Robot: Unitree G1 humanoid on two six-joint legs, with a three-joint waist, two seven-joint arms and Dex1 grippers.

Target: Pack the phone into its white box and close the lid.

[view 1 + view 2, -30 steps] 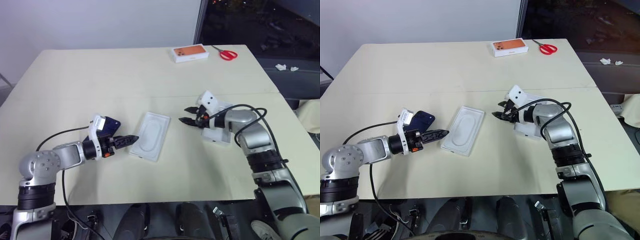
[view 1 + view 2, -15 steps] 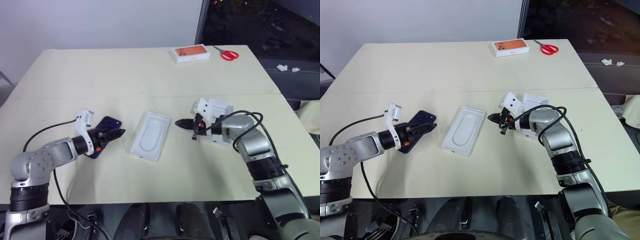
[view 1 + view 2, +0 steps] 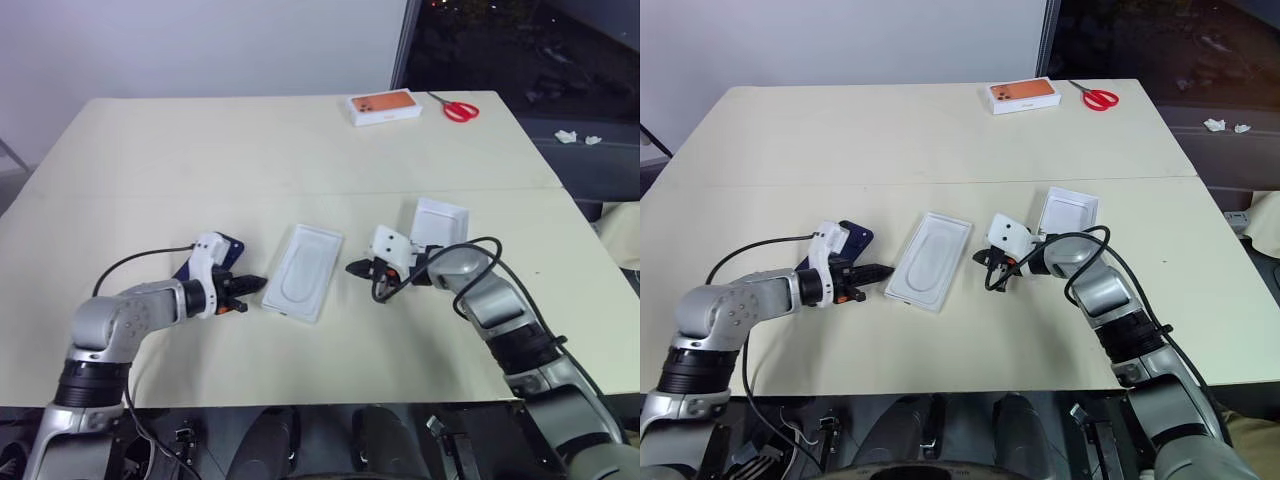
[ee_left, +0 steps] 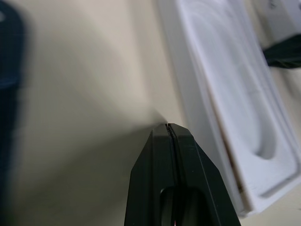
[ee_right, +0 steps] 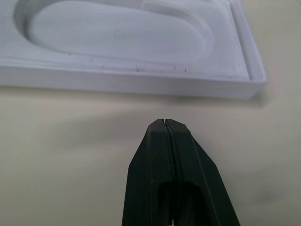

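Since the earlier frame both hands had clamped empty: the left hand (image 3: 255, 283) at the white insert's (image 3: 303, 272) nine o'clock, the right hand (image 3: 355, 268) at three.

A pale cream bench (image 3: 300, 150) carries a dark navy-blue phone (image 3: 222, 244), a plain white insert (image 3: 303, 272) with an oval recess, and a white box (image 3: 441, 220). A white box with an orange picture (image 3: 381, 105) sits beside red-handled scissors (image 3: 455, 108). Both grippers, left (image 3: 254, 283) and right (image 3: 354, 268), are black.
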